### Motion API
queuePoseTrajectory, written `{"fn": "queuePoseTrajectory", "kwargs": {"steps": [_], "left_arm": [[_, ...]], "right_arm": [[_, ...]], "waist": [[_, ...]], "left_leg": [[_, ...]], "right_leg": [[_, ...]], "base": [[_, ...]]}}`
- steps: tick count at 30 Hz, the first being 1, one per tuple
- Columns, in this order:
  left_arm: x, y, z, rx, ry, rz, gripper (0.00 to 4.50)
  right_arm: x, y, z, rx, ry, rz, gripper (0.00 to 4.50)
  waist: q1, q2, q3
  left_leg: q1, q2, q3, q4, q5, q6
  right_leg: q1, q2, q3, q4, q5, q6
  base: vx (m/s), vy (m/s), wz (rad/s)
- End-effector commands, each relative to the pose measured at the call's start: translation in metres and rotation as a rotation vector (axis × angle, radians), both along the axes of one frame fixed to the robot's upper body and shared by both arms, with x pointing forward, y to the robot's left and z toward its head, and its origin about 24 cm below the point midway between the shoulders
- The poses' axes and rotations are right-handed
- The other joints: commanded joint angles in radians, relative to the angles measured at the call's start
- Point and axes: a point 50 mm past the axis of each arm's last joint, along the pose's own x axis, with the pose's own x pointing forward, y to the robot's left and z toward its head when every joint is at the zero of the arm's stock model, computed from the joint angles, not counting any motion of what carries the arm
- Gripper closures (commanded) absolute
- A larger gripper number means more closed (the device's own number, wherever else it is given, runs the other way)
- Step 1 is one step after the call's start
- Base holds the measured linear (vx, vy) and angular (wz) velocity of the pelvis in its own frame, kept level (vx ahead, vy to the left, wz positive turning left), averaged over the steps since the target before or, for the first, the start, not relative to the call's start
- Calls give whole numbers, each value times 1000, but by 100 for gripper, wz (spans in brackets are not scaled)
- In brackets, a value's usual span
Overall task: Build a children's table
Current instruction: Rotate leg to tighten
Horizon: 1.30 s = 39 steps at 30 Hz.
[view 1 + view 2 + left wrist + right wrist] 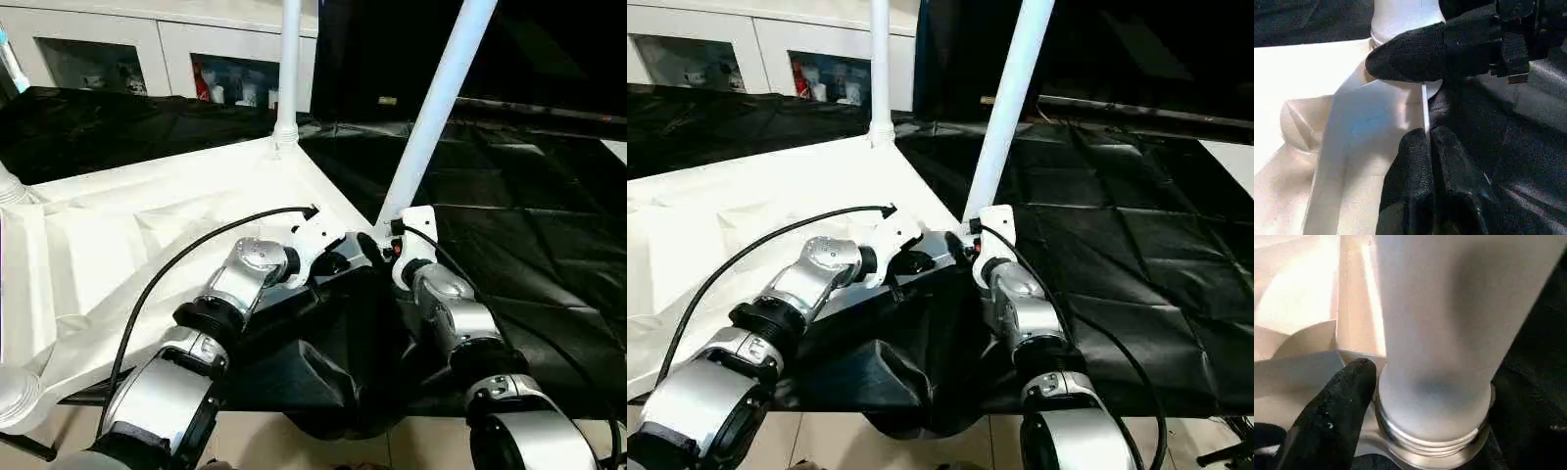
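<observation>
Tabletop (147,225) lies underside up on the black-draped bench (549,255), taking the left half; its right edge runs diagonally from the far corner to the near-right corner, where both arms meet. Far leg (289,59) stands upright in the far corner socket. Near leg (436,108) rises from the near-right corner socket (1430,443), leaning to the right & running off the top of the frame. In the right wrist view its base sits in the threaded collar w/ threads still showing.

Left gripper (1425,142): jaws together, clamped on the tabletop's thin edge just beside that socket. Right gripper (387,245) is at the leg's base; one finger (1334,406) touches the collar, other not seen; jaws are apart, but can't tell if they're closed on it.

Open room: bare black drape to the right & far right of the corner. Cabinets (127,49) behind the bench at far left. Black cloth hangs off the near bench edge betw. the forearms.
</observation>
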Motion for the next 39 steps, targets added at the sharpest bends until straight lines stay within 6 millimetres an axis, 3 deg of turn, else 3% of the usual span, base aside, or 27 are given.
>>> {"fn": "queuePoseTrajectory", "kwargs": {"steps": [1, 6, 7, 9, 10, 15, 17, 24, 29, 31, 33, 39], "left_arm": [[-8, -11, 0, -42, 3, -109, 450], [-10, 11, 2, -50, 21, -196, 450], [-12, 17, 2, -49, 29, -221, 450], [-12, 20, 2, -47, 35, -232, 450], [-14, 26, 2, -43, 43, -253, 450], [-19, 42, 2, -46, 82, -310, 450], [-20, 45, 3, -48, 86, -319, 450], [-21, 49, 3, -55, 92, -323, 450], [-22, 49, 3, -57, 95, -326, 450], [-23, 49, 3, -57, 96, -327, 450], [-23, 49, 2, -57, 98, -329, 450], [-22, 46, 0, -49, 92, -296, 450]], "right_arm": [[-7, 24, -2, -1, 19, 245, 56], [-12, 1, 7, -38, -17, 421, 56], [-13, -5, 8, -63, -26, 465, 56], [-14, -9, 9, -77, -30, 488, 56], [-15, -15, 11, -89, -34, 526, 56], [-17, -28, 20, -88, -30, 635, 56], [-19, -28, 20, -78, -22, 671, 56], [-20, -25, 20, -34, -19, 697, 83], [-21, -23, 20, -9, -19, 701, 138], [-22, -23, 19, -3, -17, 701, 138], [-23, -24, 18, 9, -7, 689, 163], [-28, -21, 6, -4, 30, 650, 177]], "waist": [[-5, -1, -44], [4, -2, -46], [4, 2, -47], [4, 1, -52], [8, 8, -54], [4, 12, -55], [5, 12, -55], [10, 8, -50], [11, 10, -53], [12, 10, -53], [13, 10, -52], [14, 8, -52]], "left_leg": [[7, 26, -21, -71, -366, 23], [5, 27, -17, -68, -315, 46], [2, 28, -15, -67, -304, 55], [-3, 30, -13, -65, -250, 62], [1, 32, -13, -65, -237, 61], [2, 34, -10, -62, -205, 77], [2, 36, -8, -62, -200, 80], [4, 36, -7, -63, -242, 52], [4, 36, -7, -62, -215, 56], [4, 35, -6, -61, -209, 60], [3, 35, -6, -61, -211, 61], [4, 34, -7, -62, -220, 53]], "right_leg": [[24, -61, 35, -93, -490, -108], [31, -64, 38, -87, -436, -130], [32, -63, 41, -83, -407, -141], [40, -63, 41, -68, -320, -171], [39, -63, 41, -66, -292, -182], [44, -57, 41, -47, -145, -253], [46, -57, 41, -45, -129, -263], [43, -60, 41, -56, -252, -227], [44, -59, 42, -50, -204, -236], [44, -58, 42, -49, -189, -240], [45, -58, 41, -49, -192, -241], [43, -60, 42, -52, -230, -225]], "base": [[0, 0, 0], [0, 0, 0], [0, 0, 0], [0, 0, 0], [0, 0, 0], [0, 0, 0], [0, 0, 0], [0, 0, 0], [0, 0, 0], [0, 0, 0], [0, 0, 0], [0, 0, 0]]}}
